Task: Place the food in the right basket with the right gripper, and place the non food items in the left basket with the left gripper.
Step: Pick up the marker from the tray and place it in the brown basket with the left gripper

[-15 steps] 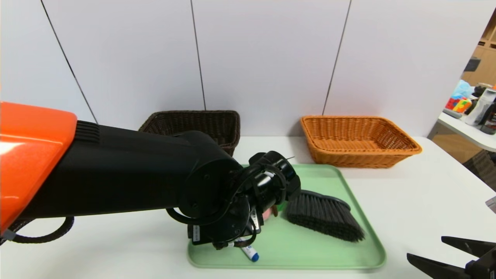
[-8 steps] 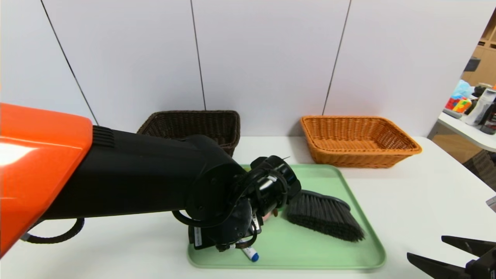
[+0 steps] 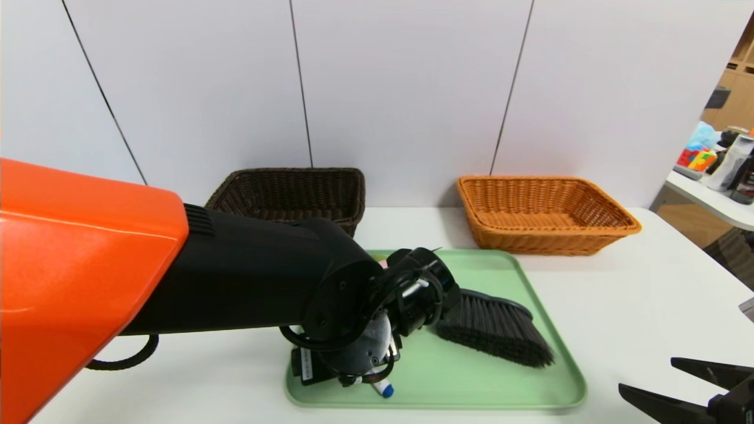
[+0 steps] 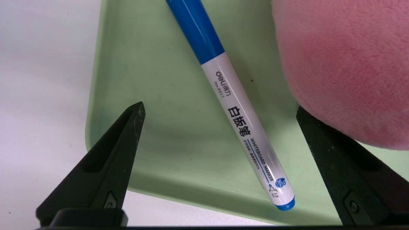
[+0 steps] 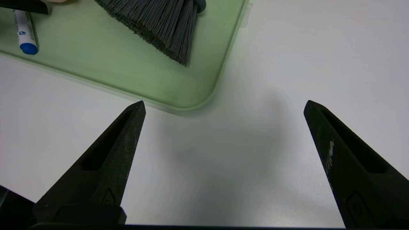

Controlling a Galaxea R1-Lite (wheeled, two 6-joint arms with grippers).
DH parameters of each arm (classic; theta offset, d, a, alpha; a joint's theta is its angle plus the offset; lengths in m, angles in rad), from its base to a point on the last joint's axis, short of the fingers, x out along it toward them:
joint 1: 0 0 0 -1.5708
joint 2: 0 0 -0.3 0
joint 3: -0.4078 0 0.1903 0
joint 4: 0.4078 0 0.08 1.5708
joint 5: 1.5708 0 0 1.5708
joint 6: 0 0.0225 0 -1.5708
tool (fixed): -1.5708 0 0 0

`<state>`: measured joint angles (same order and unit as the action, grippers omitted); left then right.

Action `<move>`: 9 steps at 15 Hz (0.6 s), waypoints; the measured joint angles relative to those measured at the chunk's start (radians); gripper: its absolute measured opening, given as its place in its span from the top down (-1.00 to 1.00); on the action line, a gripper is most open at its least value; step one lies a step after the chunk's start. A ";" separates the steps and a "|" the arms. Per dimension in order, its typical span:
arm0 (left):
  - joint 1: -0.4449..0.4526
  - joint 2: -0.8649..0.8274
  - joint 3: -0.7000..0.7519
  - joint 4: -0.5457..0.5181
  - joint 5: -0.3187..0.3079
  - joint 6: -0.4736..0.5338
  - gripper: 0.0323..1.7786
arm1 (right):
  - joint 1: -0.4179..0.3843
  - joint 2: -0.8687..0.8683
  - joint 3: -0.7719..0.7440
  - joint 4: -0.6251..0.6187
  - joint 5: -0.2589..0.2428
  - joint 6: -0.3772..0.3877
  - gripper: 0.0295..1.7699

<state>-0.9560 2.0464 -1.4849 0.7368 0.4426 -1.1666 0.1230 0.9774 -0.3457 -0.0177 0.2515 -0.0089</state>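
The marker (image 4: 236, 118) lies flat on the green tray (image 4: 153, 95), just beside the plush peach (image 4: 345, 64). The left end effector (image 4: 219, 110) hangs over it, fingers spread wide to either side of the barrel. The brush (image 3: 495, 330) lies farther right on the tray. The right end effector (image 5: 223, 107) hangs over bare surface (image 5: 319, 48), fingers apart. Both baskets (image 3: 294, 191) (image 3: 542, 212) stand behind.

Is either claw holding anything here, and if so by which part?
Nothing is held. The left claw is open astride the marker on the tray, not closed on it. The right claw is open over bare table.
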 joint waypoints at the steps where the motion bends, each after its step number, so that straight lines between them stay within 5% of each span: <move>1: 0.000 0.002 0.000 0.000 -0.004 -0.001 -0.90 | 0.000 0.000 0.000 0.000 0.000 0.000 -0.93; 9: 0.000 0.002 0.004 0.001 -0.011 -0.001 -0.90 | 0.003 -0.001 -0.001 -0.003 0.000 0.000 -0.93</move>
<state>-0.9557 2.0485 -1.4811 0.7379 0.4319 -1.1674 0.1255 0.9760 -0.3464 -0.0202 0.2515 -0.0089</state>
